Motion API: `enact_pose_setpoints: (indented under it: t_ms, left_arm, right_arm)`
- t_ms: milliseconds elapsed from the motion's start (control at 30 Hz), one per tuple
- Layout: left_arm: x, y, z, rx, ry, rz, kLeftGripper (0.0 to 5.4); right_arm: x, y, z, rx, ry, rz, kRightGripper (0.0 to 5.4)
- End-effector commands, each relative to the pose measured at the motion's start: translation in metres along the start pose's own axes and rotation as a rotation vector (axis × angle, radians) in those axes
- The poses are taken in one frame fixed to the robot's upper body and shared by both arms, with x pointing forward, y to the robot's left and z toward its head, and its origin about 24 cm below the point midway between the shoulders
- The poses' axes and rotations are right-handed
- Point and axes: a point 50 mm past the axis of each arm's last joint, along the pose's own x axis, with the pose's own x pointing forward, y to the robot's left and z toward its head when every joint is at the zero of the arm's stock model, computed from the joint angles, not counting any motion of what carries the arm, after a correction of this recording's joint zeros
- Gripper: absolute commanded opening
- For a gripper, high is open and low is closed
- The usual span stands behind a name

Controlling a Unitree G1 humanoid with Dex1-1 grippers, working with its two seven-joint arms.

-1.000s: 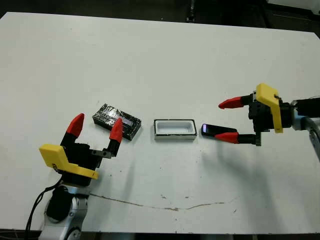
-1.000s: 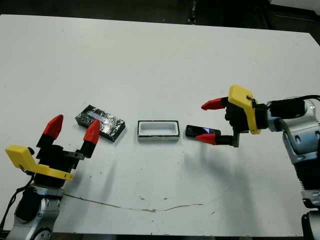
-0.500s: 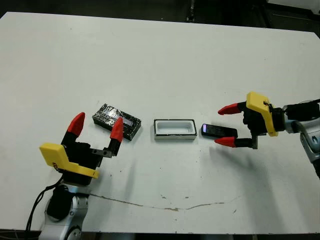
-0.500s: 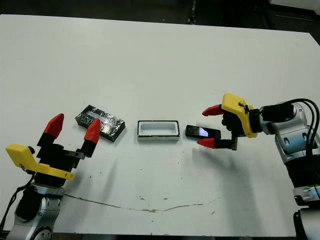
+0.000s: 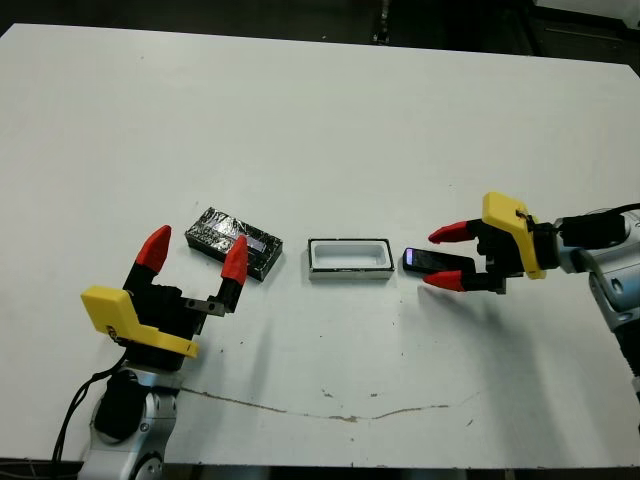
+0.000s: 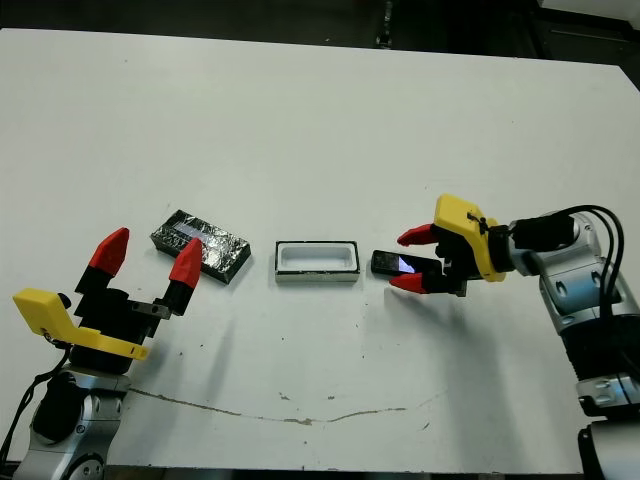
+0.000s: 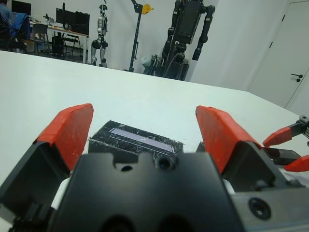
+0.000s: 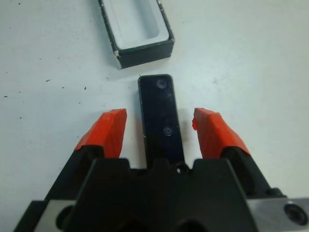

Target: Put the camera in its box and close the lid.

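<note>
Both jaws of the right gripper [image 8: 159, 130] gape, straddling the untouched camera [image 8: 161, 113].

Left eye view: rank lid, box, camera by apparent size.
1. Glossy black crinkly lid, largest.
2. White rectangular tray box, close behind it.
3. Small flat black camera, smallest, partly hidden by the right gripper.
</note>
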Motion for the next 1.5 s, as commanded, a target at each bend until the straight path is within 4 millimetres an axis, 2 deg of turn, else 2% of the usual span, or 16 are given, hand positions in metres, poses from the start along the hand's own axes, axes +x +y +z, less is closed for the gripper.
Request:
enact_pose_setpoints:
  t_ms: [33, 433, 633, 767, 1067, 1167, 1300, 1500]
  left_arm:
    - [-0.002, 0.000, -0.002, -0.007, 0.016, 0.005, 5.40]
    - [-0.003, 0.000, -0.002, 0.005, 0.014, 0.013, 5.40]
    - [-0.003, 0.000, -0.002, 0.011, 0.013, 0.013, 5.40]
    - [-0.003, -0.001, -0.002, 0.009, 0.012, 0.013, 5.40]
    - [-0.003, 0.000, -0.003, 0.001, 0.019, 0.015, 5.40]
    - [-0.002, 0.000, -0.003, 0.000, 0.020, 0.014, 5.40]
    - [-0.003, 0.000, -0.004, 0.004, 0.019, 0.014, 5.40]
    - [-0.003, 0.001, -0.003, -0.003, 0.019, 0.018, 5.40]
  right_arm:
    - [0.005, 0.006, -0.007, 0.010, -0.008, 0.011, 3.33]
    - [0.010, 0.011, -0.013, -0.007, 0.019, 0.065, 1.66]
    - [0.005, 0.009, -0.011, -0.017, 0.014, 0.031, 1.66]
    - [-0.005, 0.002, -0.002, -0.026, 0.001, -0.062, 1.66]
    - [-0.029, -0.021, 0.042, -0.134, -0.139, -0.203, 1.66]
    - [-0.025, -0.025, 0.057, -0.094, -0.220, -0.151, 1.66]
    - [-0.004, -0.021, 0.076, -0.048, -0.275, -0.015, 1.66]
    - [0.024, -0.013, 0.096, -0.101, -0.268, 0.086, 1.66]
